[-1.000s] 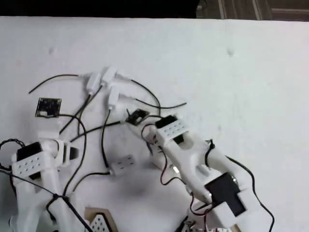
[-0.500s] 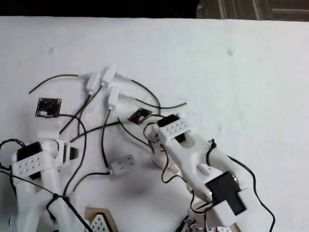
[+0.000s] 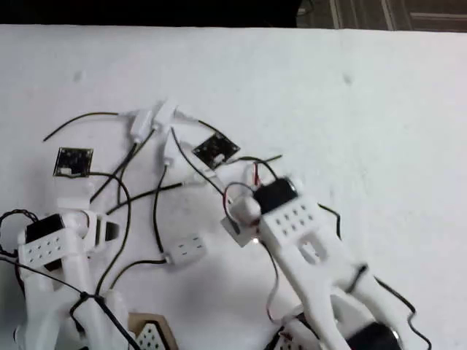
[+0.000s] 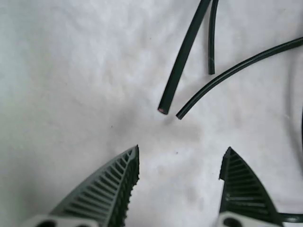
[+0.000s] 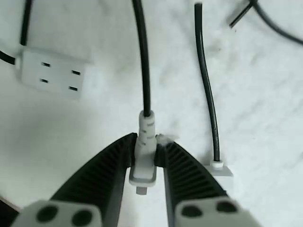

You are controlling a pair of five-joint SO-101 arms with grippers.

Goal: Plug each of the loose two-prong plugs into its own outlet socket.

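Right gripper [image 5: 147, 140], jaws clamped on a white two-prong plug [image 5: 143, 170], has lifted it near the cable tangle. The outlet socket [image 5: 49, 73] now lies near, so insertion seems next. Left gripper [image 4: 182, 153], jaws wide, hovers over the table [image 4: 61, 71].

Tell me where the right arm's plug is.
In the right wrist view, the plug sits between the shut jaws of the right gripper, the white outlet block lying apart from it on the left arm's side.
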